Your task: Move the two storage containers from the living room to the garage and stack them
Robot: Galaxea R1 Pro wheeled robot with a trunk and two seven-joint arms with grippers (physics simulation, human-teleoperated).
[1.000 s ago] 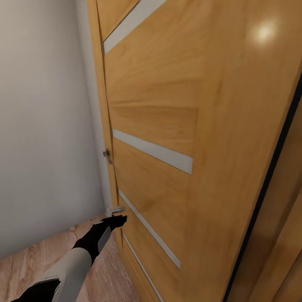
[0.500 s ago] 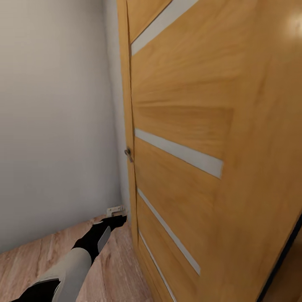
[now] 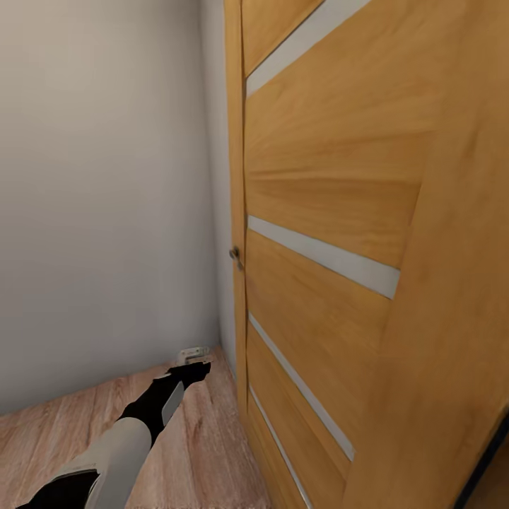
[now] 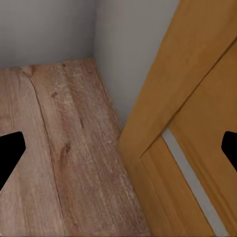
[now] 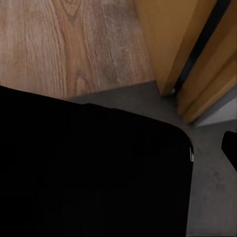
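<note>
Wood plank flooring point(image 3: 205, 452) and a pale wall meet an orange-brown door point(image 3: 367, 212) in my head view; my left gripper point(image 3: 192, 369) reaches low toward the door's foot, carrying nothing. From the left wrist, its jaws stand spread, floorboards and door edge point(image 4: 148, 128) ahead of them. From the right wrist, a black bulk point(image 5: 89, 173) blocks much; beyond it grey concrete point(image 5: 212, 163) begins. I cannot tell that gripper's state. I see no containers, so I judge delivery and stacking pending. No writing is readable.

Dark grey concrete floor point(image 5: 212, 197) meets light wood planks point(image 5: 74, 44) at door threshold.
</note>
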